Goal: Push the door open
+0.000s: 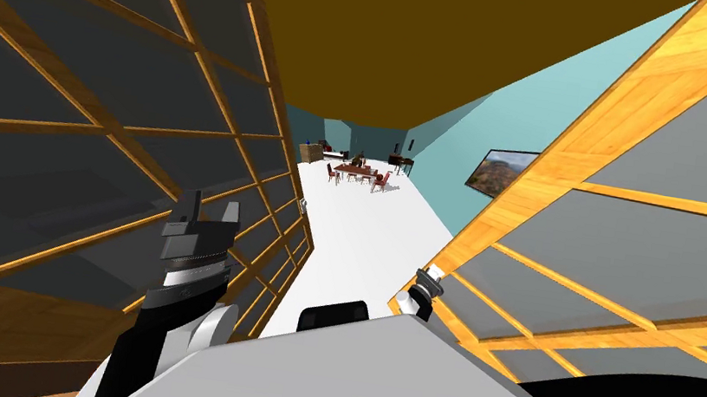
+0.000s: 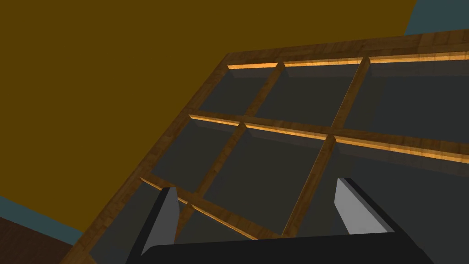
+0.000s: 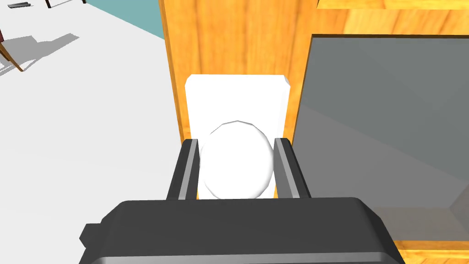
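**White floor ahead, knob in hand: now make the push count**

White floor (image 1: 363, 237) runs off between two glazed leaves towards a far dining table (image 1: 357, 173), with a teal wall (image 1: 473, 148) on the right. We stand right in the gap.

The task's thing is the right-hand door (image 1: 668, 247), a bright wooden frame round grey panes, hard against our right side. At its free edge sits a white knob (image 3: 236, 158) on a white backplate (image 3: 236, 96). Our right gripper (image 3: 236, 142) is on it, and its fingers (image 3: 187, 169) are clamped on the knob's two sides, which bulge between them.

Our left gripper (image 1: 210, 205) hangs in front of the darker left-hand door (image 2: 284, 160), fingers (image 2: 162, 220) spread wide with nothing between them. From here we can't tell whether they touch the panes.

How do we do this well? As we read it, the push should go square into the leaf, along the arc the free edge will sweep, not sideways along the wood. A round knob gives little purchase, so a slanted shove may let the fingers slide off. We'd go gently, carry the wrist round with the swing, and bring the base forward so the arm doesn't overreach. The left arm is best held clear of the other leaf.
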You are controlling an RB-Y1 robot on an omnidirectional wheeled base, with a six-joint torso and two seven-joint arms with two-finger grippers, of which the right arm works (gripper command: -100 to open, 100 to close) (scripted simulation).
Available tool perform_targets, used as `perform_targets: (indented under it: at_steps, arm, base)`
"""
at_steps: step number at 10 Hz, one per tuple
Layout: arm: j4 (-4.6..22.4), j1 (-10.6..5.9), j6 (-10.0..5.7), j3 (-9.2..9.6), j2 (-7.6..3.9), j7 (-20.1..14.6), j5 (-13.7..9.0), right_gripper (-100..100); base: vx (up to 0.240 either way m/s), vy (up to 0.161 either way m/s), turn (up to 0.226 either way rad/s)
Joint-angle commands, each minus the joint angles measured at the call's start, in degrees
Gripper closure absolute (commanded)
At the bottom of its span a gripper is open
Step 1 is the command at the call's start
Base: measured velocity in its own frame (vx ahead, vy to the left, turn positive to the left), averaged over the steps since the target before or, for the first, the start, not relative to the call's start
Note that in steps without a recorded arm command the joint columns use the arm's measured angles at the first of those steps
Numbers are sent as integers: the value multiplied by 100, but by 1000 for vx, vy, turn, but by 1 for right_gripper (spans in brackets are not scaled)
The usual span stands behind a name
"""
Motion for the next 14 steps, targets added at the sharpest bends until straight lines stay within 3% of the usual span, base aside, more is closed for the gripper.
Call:
perform_targets:
  at_steps: [1, 6, 7, 14]
  arm:
    - [-63, 62, -27, -93, -48, 10, -70, 100]
    - [-9, 133, -126, -395, -123, 48, -341, 100]
    - [-58, 150, -77, -353, -95, 56, -312, 100]
    - [36, 264, -234, -789, -207, 112, -697, 100]
  base:
    - [173, -99, -31]
    - [194, -121, -51]
    - [91, -52, -32]
    - [151, -130, -44]
